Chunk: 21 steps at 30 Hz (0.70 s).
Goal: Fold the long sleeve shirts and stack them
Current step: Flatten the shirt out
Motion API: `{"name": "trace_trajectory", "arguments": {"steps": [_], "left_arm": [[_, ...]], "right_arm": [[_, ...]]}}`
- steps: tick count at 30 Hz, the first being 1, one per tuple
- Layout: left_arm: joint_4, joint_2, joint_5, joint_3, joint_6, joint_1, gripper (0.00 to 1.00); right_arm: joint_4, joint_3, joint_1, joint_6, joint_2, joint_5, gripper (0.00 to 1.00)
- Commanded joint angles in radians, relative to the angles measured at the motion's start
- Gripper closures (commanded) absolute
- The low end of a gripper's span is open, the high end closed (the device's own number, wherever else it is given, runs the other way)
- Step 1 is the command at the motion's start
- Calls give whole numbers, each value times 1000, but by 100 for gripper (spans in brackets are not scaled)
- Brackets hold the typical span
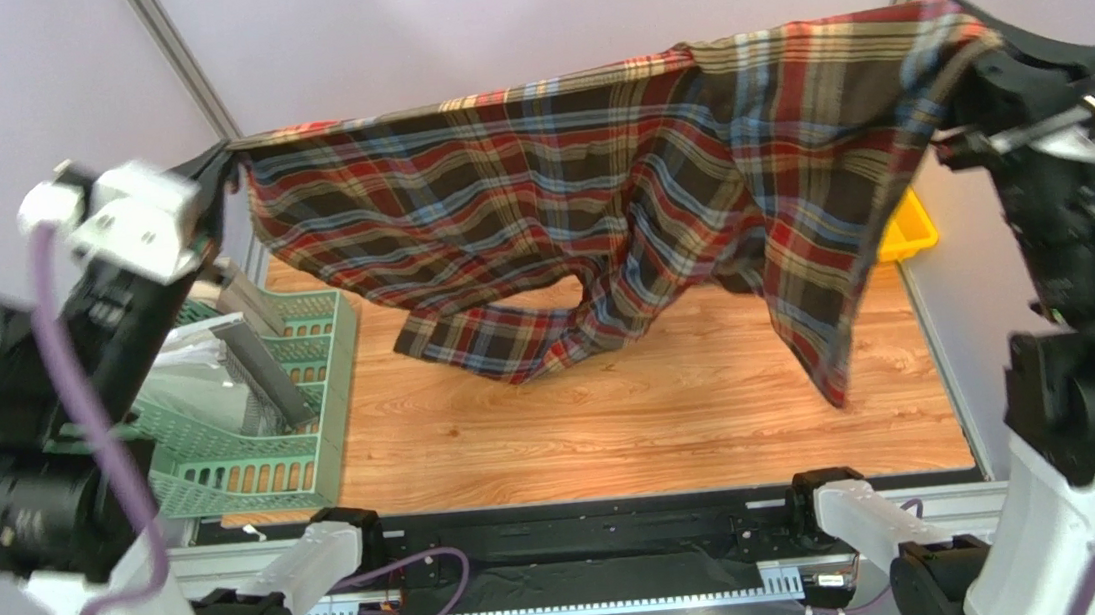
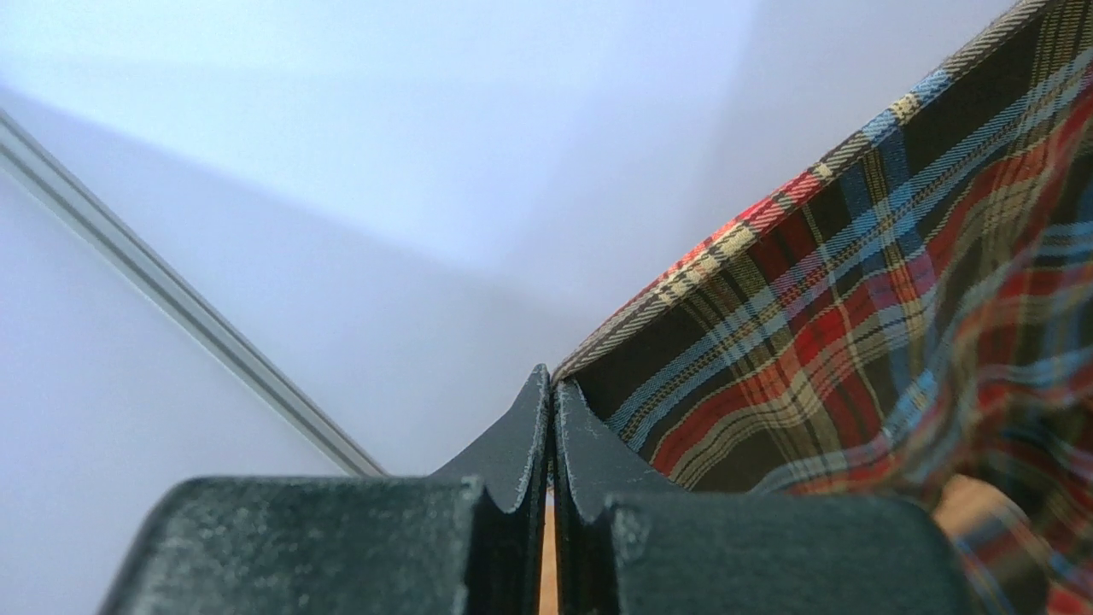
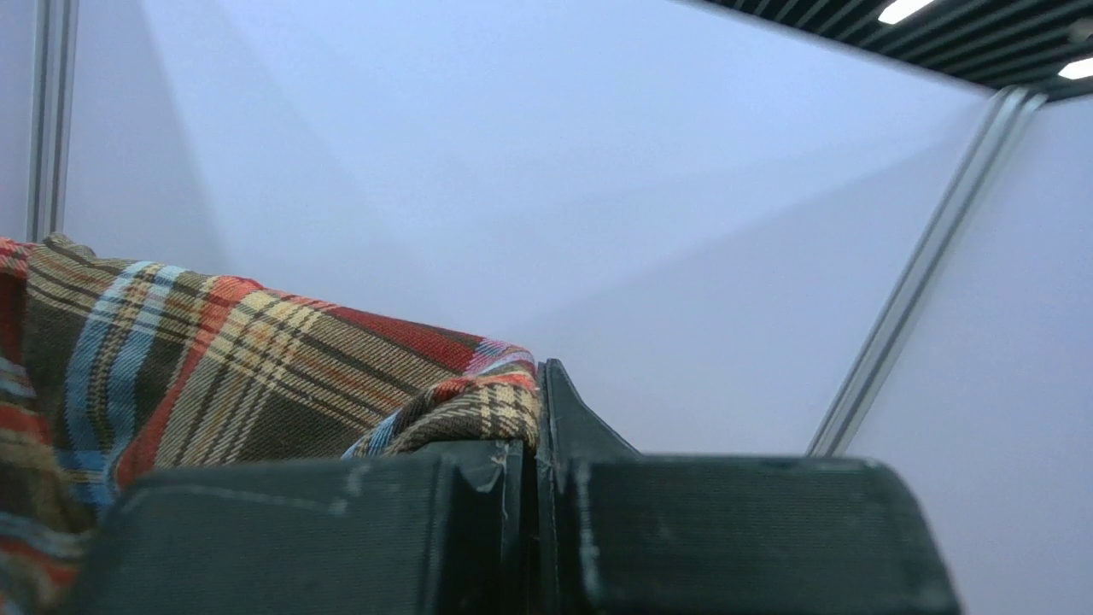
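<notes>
Plaid flannel shirt (image 1: 601, 167) stretched aloft over wooden table (image 1: 642, 434), 10 o'clock corner pinched by left gripper (image 1: 223, 158), 2 o'clock corner pinched by right gripper (image 1: 978, 37), lower folds sagging toward centre, green basket (image 1: 299, 407) at 8 o'clock

One long sleeve shirt (image 1: 616, 166) in soft plaid of dark brown, red, blue and cream hung spread wide in the air; its upper edge was drawn into an almost straight line from left to right, and the cloth sagged in loose folds below it. A bunched lower part drooped at the middle towards the wooden table (image 1: 642, 434); a narrow tail hung lowest at the right; whether either touched the wood could not be told.
</notes>
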Motion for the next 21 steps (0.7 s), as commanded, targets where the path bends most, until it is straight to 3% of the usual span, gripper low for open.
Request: {"name": "trace_trajectory", "arguments": {"steps": [1, 6, 12, 17, 19, 21], "left_arm": [[62, -68, -90, 131, -9, 19, 100], [30, -51, -130, 249, 2, 17, 100], [50, -28, -124, 73, -4, 19, 100], [133, 69, -150, -82, -34, 19, 100], [101, 98, 93, -149, -15, 19, 100], [-18, 118, 336, -188, -1, 3, 92]], "right_arm": [[120, 154, -16, -63, -48, 193, 100], [134, 191, -16, -105, -48, 203, 100], [108, -20, -16, -85, -29, 41, 100], [102, -103, -14, -20, 98, -59, 100], [93, -109, -8, 23, 164, -82, 100], [44, -155, 3, 6, 179, -127, 100]]}}
